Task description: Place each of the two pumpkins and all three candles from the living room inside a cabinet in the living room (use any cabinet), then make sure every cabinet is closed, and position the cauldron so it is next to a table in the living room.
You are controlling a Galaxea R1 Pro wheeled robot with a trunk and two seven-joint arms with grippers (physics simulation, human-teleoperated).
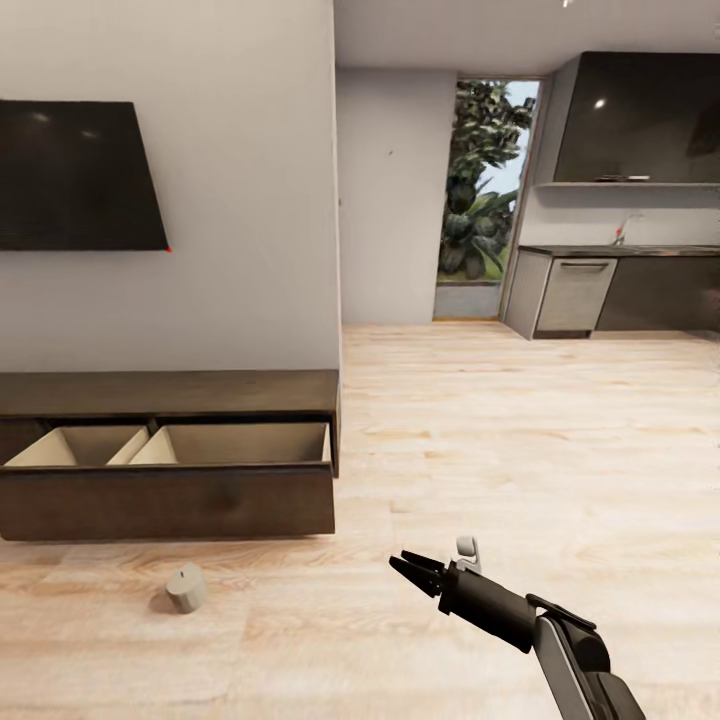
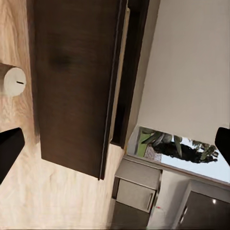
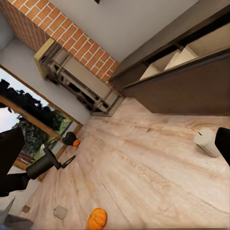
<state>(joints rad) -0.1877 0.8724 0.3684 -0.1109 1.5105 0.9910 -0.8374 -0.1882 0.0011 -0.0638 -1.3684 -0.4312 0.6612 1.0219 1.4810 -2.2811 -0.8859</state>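
on my left, the long dark brown wooden cabinet (image 1: 170, 440) has its drawer pulled open, pale compartments looking empty, so i judge nothing is stowed yet. a short cream-white candle (image 1: 186, 588) stands upright on the plank floor just before the drawer front. a bright orange ribbed pumpkin (image 3: 97, 218) sits across the room. my right tool (image 1: 410, 570) hangs released, empty. my left tool's tips stand wide apart. open floor rightward; drawer's edge juts out.

Pale wood floor (image 1: 520, 440), white wall with television (image 1: 75, 175), grey kitchen units (image 1: 600, 290).
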